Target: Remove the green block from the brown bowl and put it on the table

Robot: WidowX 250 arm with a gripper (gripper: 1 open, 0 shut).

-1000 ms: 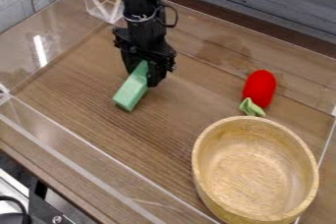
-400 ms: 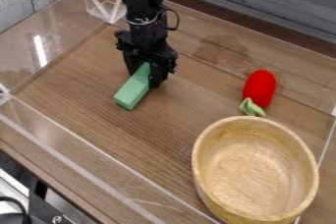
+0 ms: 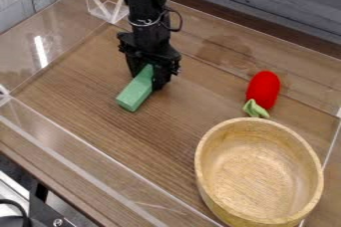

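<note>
Plainly mid-green and flat, the green block (image 3: 135, 90) lies on the table (image 3: 80, 82), its far end clamped by the gripper (image 3: 151, 75)

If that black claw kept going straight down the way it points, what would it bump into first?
The gripper points straight down with its jaws closed on the upper end of the green block, which lies on the table. It would press the block straight into the tabletop.

No legible text, label, brand, number or sign anywhere.
</note>
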